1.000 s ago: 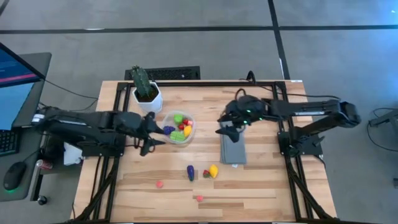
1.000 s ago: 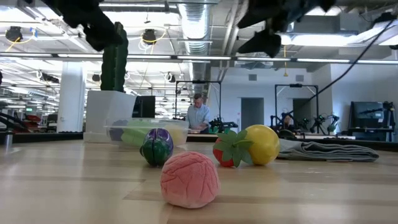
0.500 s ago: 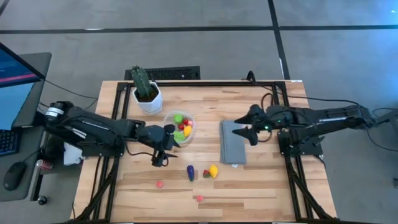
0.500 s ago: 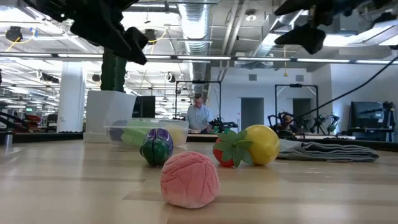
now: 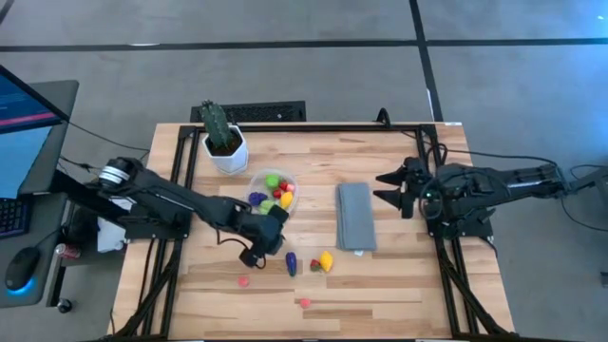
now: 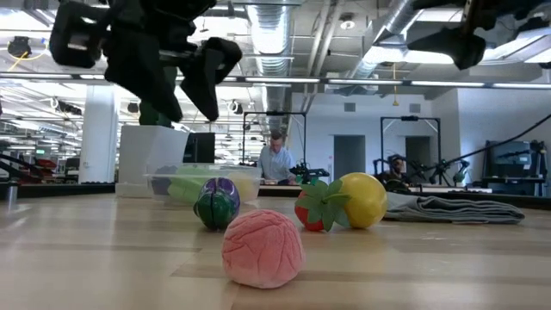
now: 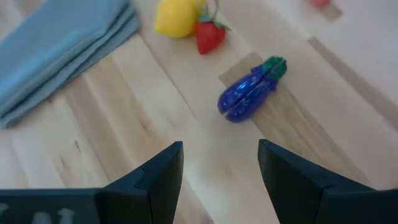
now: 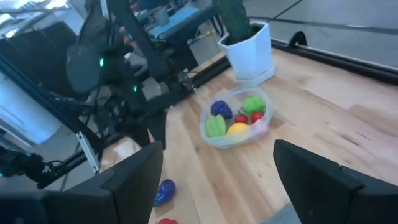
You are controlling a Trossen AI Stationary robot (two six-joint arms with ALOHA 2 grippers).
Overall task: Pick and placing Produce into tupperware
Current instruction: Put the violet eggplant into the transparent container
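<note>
Produce up front: pink ball [image 6: 263, 248] closest to the low camera, alone on the table [image 5: 399, 285], with a second small red piece [image 5: 243, 280] off toward the left arm's side. Just behind, purple eggplant [image 5: 291, 263], then strawberry [image 5: 314, 266] touching lemon [image 5: 327, 259], all loose on the wood, same spots as a second ago.

Above the table and just short of the eggplant, left claw [image 7: 219, 149]: released, fingers [image 7: 161, 171] spread, nothing between them, clear of the wood. Now well forward of its spot a second ago, beside the tupperware [image 5: 255, 180].

Farther back, the tupperware itself, near the white pot [image 5: 228, 152] with its cactus [image 5: 215, 119], unmoved, holding purple, green, red and yellow pieces. To its right, grey cloth [image 5: 354, 217], folded flat, now uncovered.

Past the cloth, at the table's right edge over the black frame, right claw [image 5: 388, 187]: released, spread wide, empty. Now well to the right of its spot over the cloth a second ago.

Far off in the room, seen at table level, a person [image 6: 275, 159] standing.
</note>
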